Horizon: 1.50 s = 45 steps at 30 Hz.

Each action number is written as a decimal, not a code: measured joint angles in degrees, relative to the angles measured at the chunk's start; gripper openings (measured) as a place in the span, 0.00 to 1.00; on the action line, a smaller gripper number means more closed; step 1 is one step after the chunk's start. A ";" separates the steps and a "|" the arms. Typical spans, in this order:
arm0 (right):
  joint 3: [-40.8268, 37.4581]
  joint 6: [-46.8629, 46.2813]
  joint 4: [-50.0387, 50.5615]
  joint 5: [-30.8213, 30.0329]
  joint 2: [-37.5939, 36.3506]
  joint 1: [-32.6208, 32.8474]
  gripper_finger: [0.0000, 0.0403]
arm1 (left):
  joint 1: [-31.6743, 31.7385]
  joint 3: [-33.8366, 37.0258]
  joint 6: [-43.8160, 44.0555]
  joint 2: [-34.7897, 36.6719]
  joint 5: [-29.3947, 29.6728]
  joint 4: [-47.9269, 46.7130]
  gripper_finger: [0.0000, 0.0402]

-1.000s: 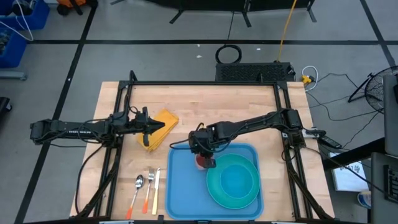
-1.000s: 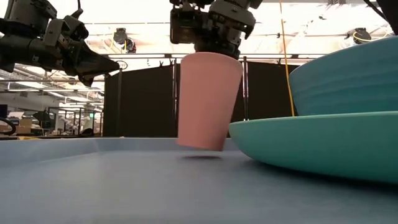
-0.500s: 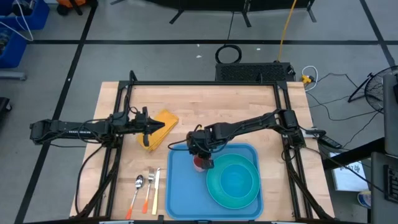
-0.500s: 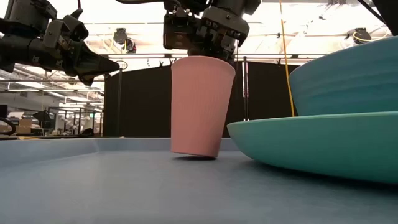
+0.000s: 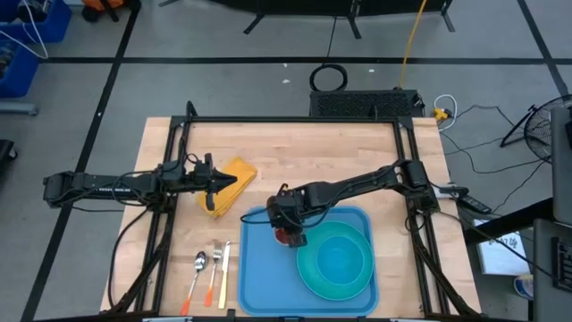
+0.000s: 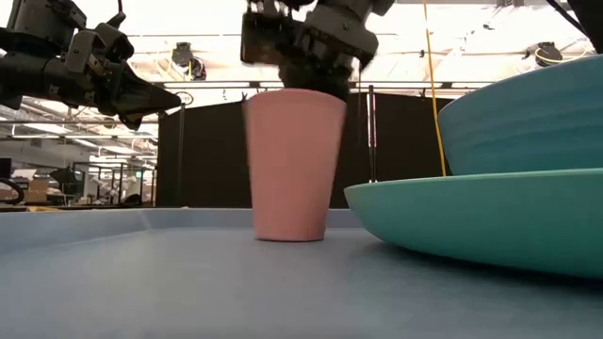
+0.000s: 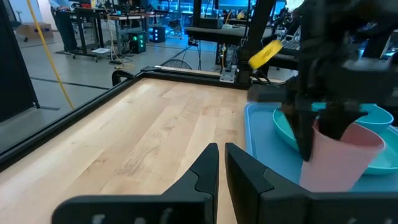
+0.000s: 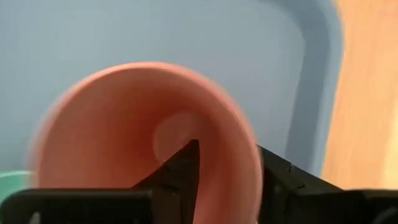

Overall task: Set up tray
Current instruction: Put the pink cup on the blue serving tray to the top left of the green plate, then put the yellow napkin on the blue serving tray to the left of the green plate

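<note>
The light-blue tray (image 5: 259, 277) lies at the table's near middle. On its far part a pink cup (image 6: 287, 165) stands upright on its base, next to a teal plate (image 5: 335, 259) that carries a teal bowl (image 6: 528, 113). My right gripper (image 8: 230, 155) comes down on the cup from above and is open, one finger inside the cup and one outside. My left gripper (image 7: 222, 152) hangs shut and level over the table's left part, holding nothing. My right gripper straddles the cup's rim (image 8: 252, 168) from above, slanting down, one finger (image 8: 186, 165) inside the cup and one outside. A gap shows between the inner finger and the wall. Whether the outer finger touches the rim, I cannot tell. The cup stands on the tray.
A yellow napkin (image 5: 241, 170) lies on the wood under my left gripper. A spoon (image 5: 198, 268), a fork (image 5: 214, 259) and a knife (image 5: 224, 268) lie left of the tray. Black frame rails run along the table's left, right and far sides.
The pink cup was tilted, its base just clear of the tray. It has come down and tipped upright, and now stands on its base, a little nearer the tray's left side. My right gripper has followed it down.
</note>
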<state>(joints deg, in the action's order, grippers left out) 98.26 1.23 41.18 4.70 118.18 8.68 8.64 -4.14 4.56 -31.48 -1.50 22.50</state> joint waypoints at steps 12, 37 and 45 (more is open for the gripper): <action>7.62 1.92 5.36 -0.51 -0.12 0.84 0.32 | 0.00 0.00 0.07 0.02 -0.02 0.00 0.08; -16.98 6.62 -14.56 2.81 -53.50 11.68 0.01 | -0.07 -0.02 1.21 0.02 0.04 -1.33 0.08; -48.89 7.06 -35.07 -5.91 -70.65 14.70 0.00 | -0.07 -0.02 3.00 -0.01 0.07 -1.33 0.08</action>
<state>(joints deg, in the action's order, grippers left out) 49.37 8.29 6.11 -1.21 47.53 23.38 8.58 -4.16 7.56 -31.48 -1.43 21.17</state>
